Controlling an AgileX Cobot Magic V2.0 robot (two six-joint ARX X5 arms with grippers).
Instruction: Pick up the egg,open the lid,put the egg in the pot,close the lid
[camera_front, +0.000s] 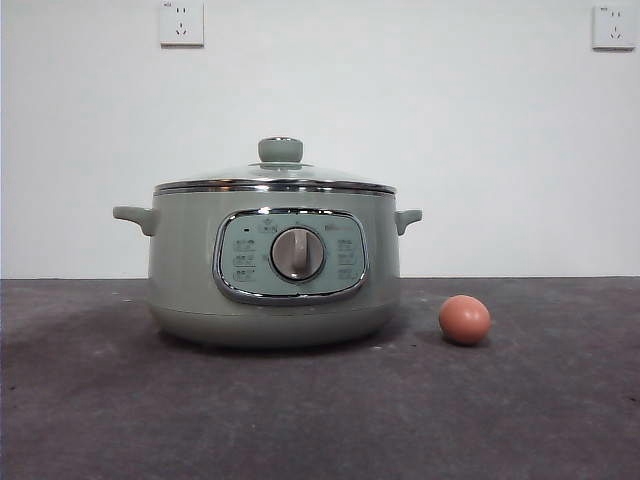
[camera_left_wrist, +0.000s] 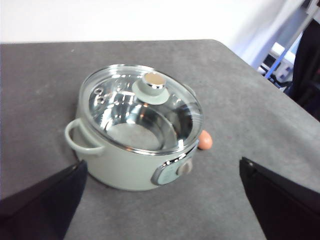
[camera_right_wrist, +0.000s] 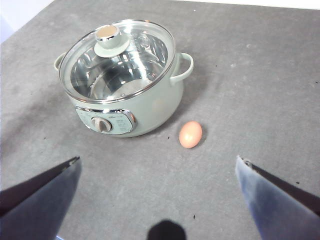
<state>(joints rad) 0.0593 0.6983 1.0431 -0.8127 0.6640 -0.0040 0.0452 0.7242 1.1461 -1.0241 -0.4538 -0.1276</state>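
The pale green pot (camera_front: 275, 270) stands in the middle of the dark table with its glass lid (camera_front: 275, 180) seated on it, green knob on top. The brown-orange egg (camera_front: 464, 320) lies on the table just to the pot's right, near its front. In the left wrist view the pot (camera_left_wrist: 120, 165), lid (camera_left_wrist: 145, 112) and egg (camera_left_wrist: 205, 140) sit well ahead of my open left gripper (camera_left_wrist: 162, 200). In the right wrist view the pot (camera_right_wrist: 150, 107), lid (camera_right_wrist: 120, 57) and egg (camera_right_wrist: 190, 134) lie ahead of my open right gripper (camera_right_wrist: 157, 195). Both grippers hold nothing and hang high, outside the front view.
The grey table (camera_front: 320, 420) ends at a white wall with two sockets (camera_front: 181, 22). In the left wrist view the table's far right edge (camera_left_wrist: 260, 75) shows, with equipment beyond it.
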